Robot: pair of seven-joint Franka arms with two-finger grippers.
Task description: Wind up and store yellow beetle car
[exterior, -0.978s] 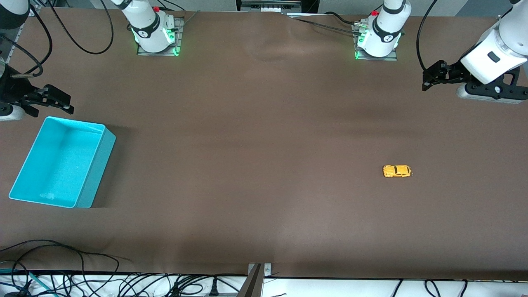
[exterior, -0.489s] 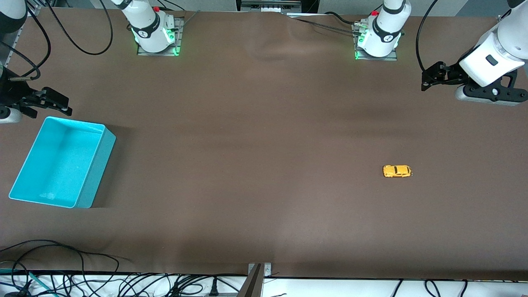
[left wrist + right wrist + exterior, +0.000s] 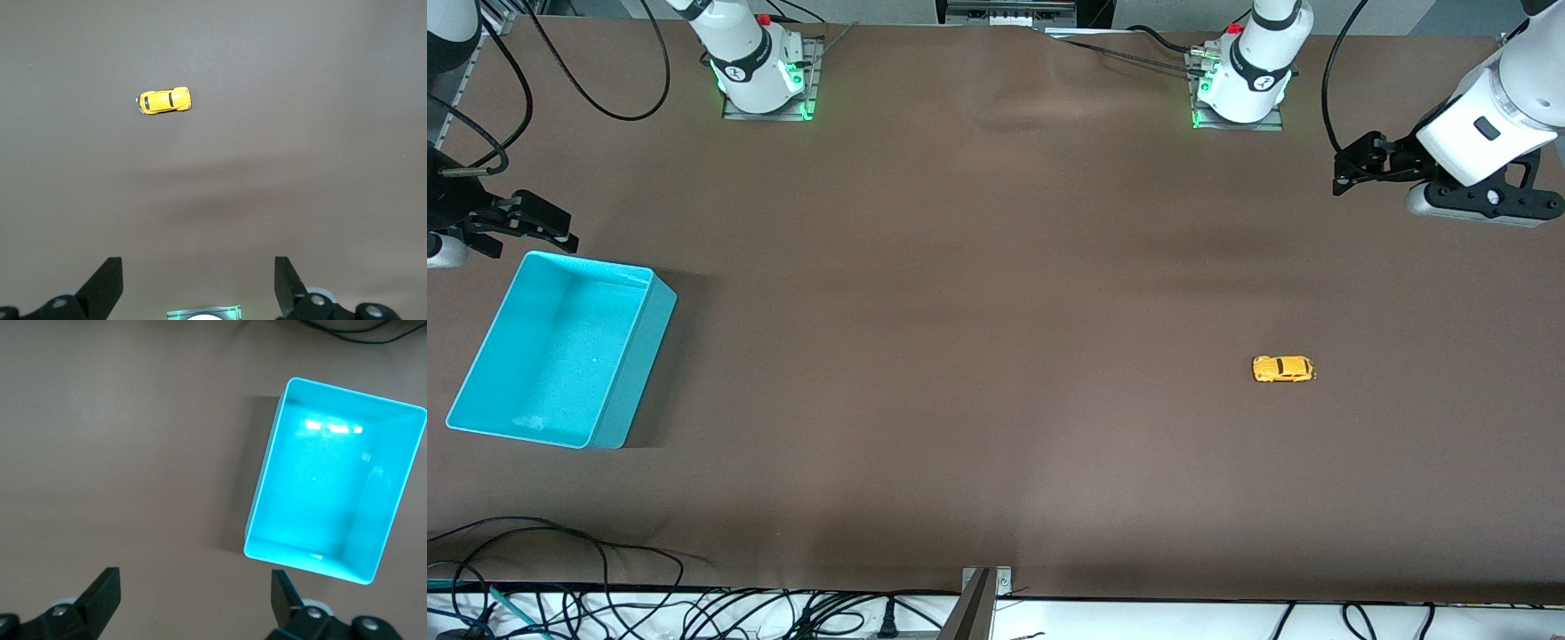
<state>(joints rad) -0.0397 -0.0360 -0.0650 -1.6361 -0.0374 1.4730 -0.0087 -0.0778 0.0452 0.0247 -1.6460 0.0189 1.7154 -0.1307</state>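
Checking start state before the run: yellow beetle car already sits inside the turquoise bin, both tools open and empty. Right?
Not quite. The yellow beetle car is on the bare table toward the left arm's end, well apart from the turquoise bin, which is empty; the front view shows it. The left tool and right tool are open and empty, as you said.

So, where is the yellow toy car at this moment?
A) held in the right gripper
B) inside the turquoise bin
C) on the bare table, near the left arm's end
C: the yellow toy car sits alone on the brown table, apart from both grippers, and the turquoise bin holds nothing.
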